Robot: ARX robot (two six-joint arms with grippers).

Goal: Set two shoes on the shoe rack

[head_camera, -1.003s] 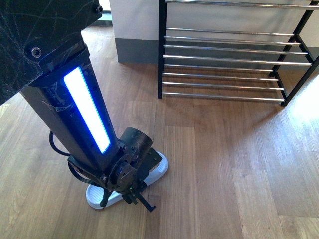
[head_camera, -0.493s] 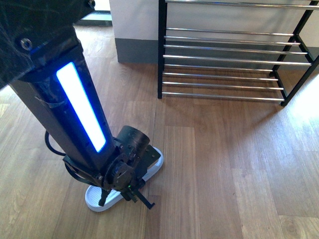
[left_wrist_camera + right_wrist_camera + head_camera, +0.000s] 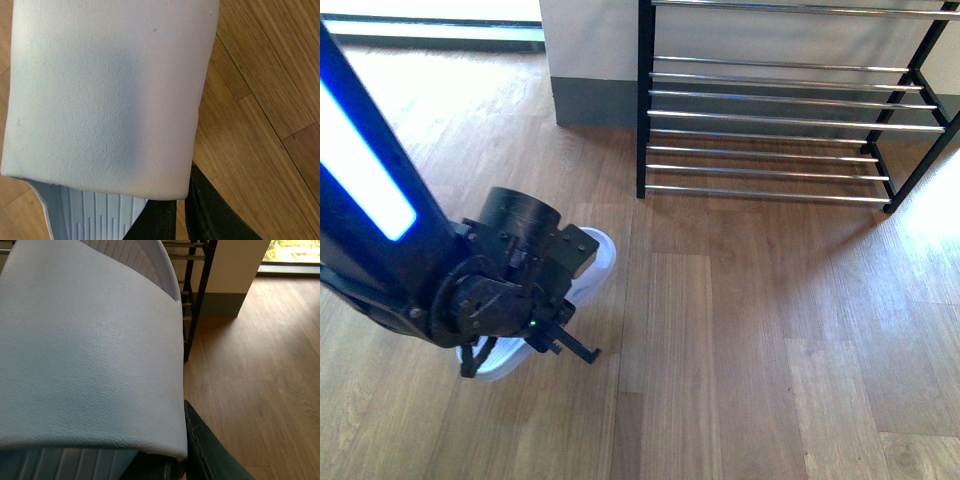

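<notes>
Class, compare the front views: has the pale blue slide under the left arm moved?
Yes. The slide has shifted towards the shoe rack, nearer its left post.

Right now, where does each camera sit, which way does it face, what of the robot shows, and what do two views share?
Front: on the body, looking down at floor, rack and slide; left arm and gripper show.
Left wrist: on the left arm, close over the slide; both fingers show.
Right wrist: on the right arm, close over a second slide, rack beyond; both fingers show.
Shared: front and left wrist, the slide; front and right wrist, the rack.
</notes>
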